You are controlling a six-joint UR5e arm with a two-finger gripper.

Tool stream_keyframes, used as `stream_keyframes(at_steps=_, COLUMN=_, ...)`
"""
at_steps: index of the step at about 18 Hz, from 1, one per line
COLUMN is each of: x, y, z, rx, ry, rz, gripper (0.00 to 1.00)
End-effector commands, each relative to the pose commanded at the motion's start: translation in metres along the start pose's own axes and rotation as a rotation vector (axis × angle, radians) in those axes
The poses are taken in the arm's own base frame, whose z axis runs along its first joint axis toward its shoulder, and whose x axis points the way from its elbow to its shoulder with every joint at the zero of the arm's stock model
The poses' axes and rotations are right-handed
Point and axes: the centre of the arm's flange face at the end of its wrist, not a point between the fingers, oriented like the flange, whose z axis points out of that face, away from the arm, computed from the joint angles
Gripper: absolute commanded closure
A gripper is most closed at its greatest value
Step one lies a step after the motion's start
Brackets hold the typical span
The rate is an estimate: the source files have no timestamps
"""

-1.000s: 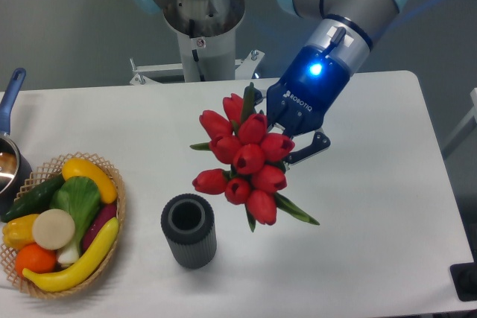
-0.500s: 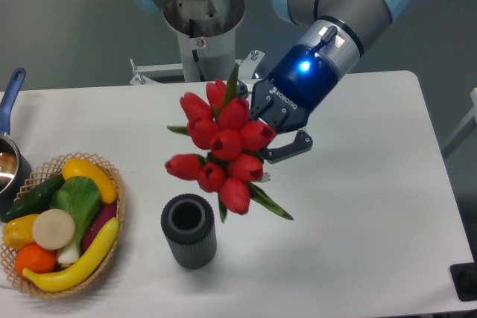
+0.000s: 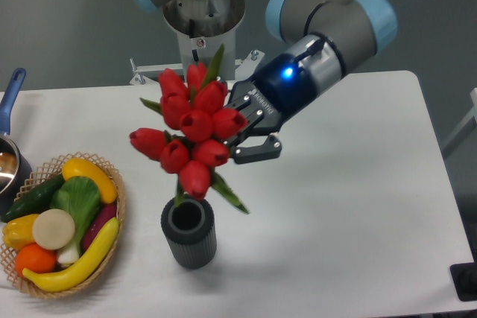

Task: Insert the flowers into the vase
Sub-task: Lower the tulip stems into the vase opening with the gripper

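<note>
The hand (image 3: 240,133) is clamped on the flowers (image 3: 190,130), its dark fingers closed around the bunch from behind the buds, with one finger (image 3: 257,151) showing below and to the side of the red heads. The grip point itself is hidden by the blooms, so how low on the stems it sits cannot be told.

Over the last second the hand has carried the bunch sideways and up across the desk (image 3: 358,206), away from the open middle and toward the vase (image 3: 188,231). A second ago the buds hung well off to the side of the vase; half a second ago they were closer but still offset; now the lowest bud sits just ahead of and below the hand, directly over the vase's rim, and a green leaf tip appears to hang in front of the edge of the opening. The bunch has also tipped more upright as the wrist turned.

That suggests the carry is about over and the lowering is at hand. The stems are hidden behind the blooms, so whether any have entered the mouth cannot be told. The bunch is wider than the vase, so only the stems can go in, and a leaf splaying outward past the rim could catch there.

Farther out from the hand, beyond the vase, a wicker basket (image 3: 112,258) of toy produce sits untouched, and a saucepan (image 3: 9,158) lies at the desk's far edge.
</note>
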Motion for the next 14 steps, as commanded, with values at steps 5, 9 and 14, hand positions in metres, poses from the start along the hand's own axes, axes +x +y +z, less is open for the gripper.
stream_keyframes(at_steps=5, x=-0.007, y=0.022, z=0.014, rx=0.036, ry=0.040, rz=0.005, gripper=0.72)
stream_keyframes(at_steps=9, x=0.000, y=0.036, z=0.023, rx=0.054, ry=0.063, rz=-0.027, gripper=0.72)
stream_keyframes(at_steps=14, x=0.008, y=0.053, z=0.023, rx=0.073, ry=0.071, rz=-0.060, gripper=0.71)
